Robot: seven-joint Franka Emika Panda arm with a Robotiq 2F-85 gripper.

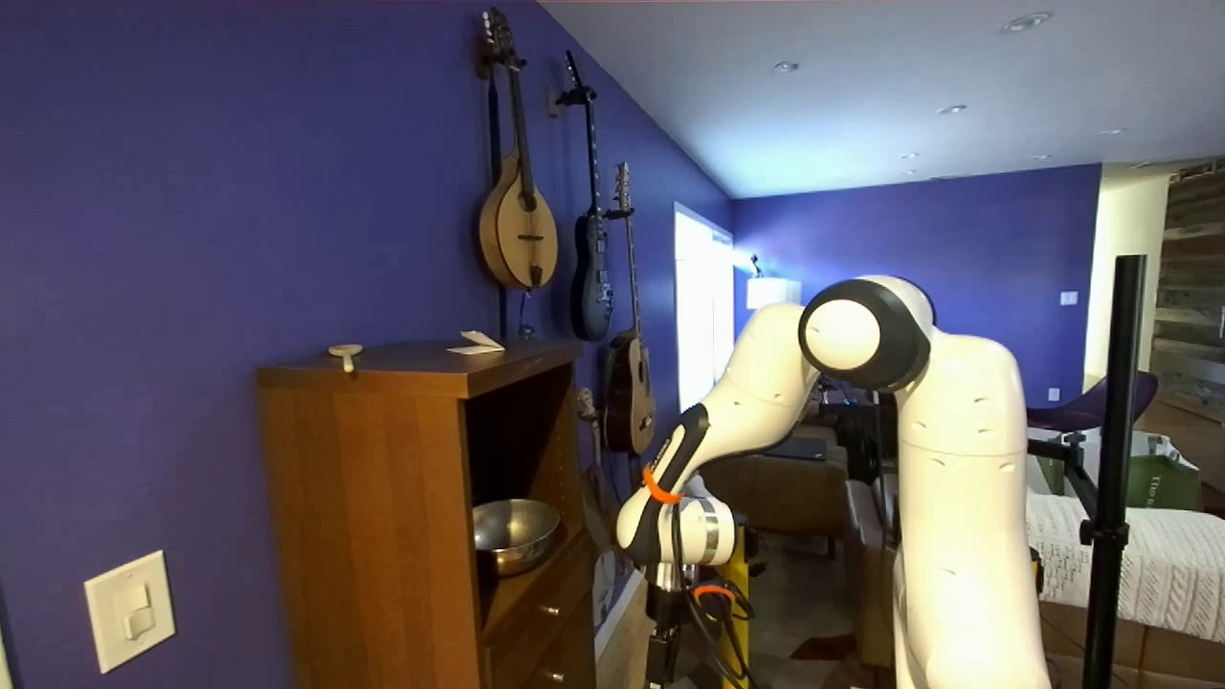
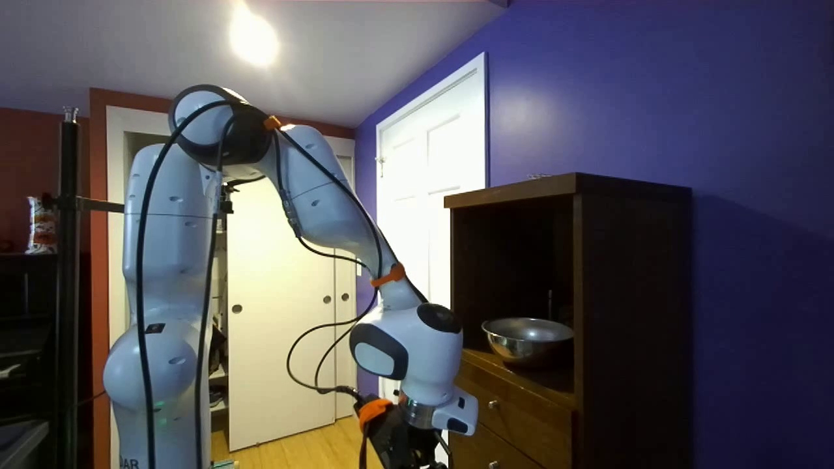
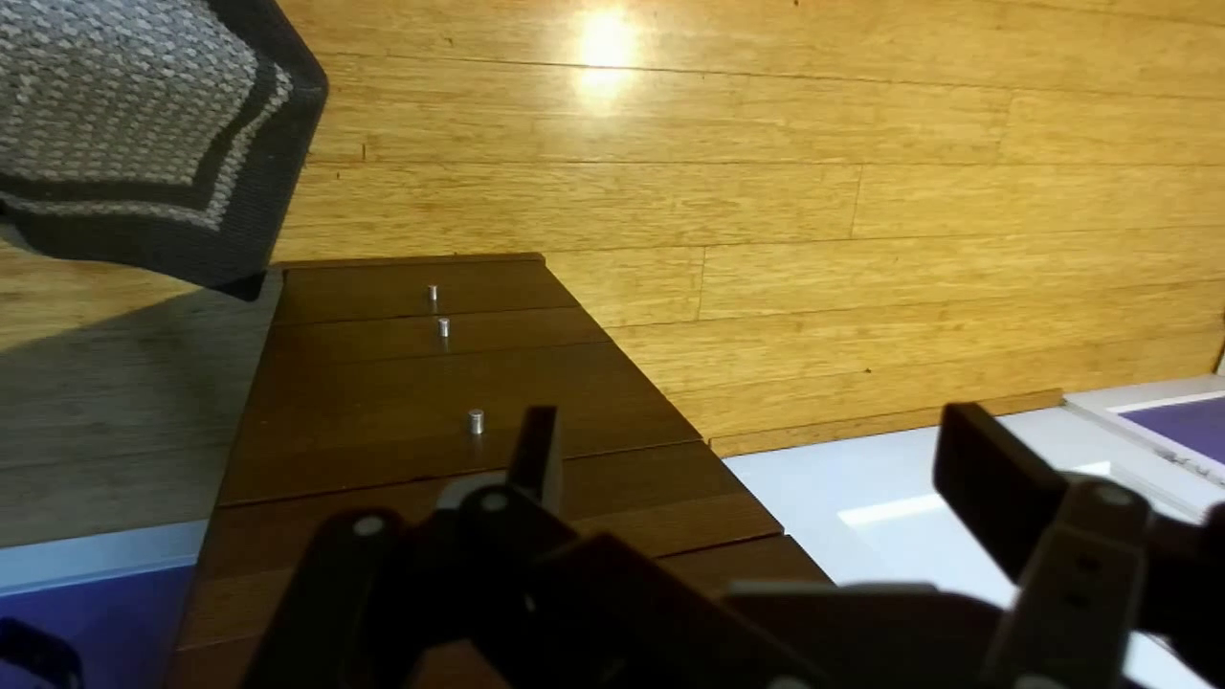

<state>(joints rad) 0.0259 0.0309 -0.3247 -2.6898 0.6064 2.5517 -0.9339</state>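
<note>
in front of the cabinet (image 2: 632,312), held the fingers (image 3: 995,490) wide, apart from the metal bowl (image 2: 526,346); saw it near the front edge of the surface (image 2: 556,385), above closed drawers (image 3: 373,407), with nothing yet grasped.

Arm (image 1: 967,555): smooth rounded segments, cream to bluish white across both exterior views, dotted with small oval recesses. Elbow joint (image 1: 907,352) banded black around a pale disc (image 1: 840,335). Black cables (image 2: 141,293) along the outside, a loose loop near the wrist; orange straps (image 2: 389,275) wrapped round. Silvery collar (image 2: 417,413) below. Dark lettering (image 2: 129,464), cut off, ends "AR". Gripper (image 3: 751,455) black, angular, jointed; round grey screw heads (image 3: 368,525).
</note>
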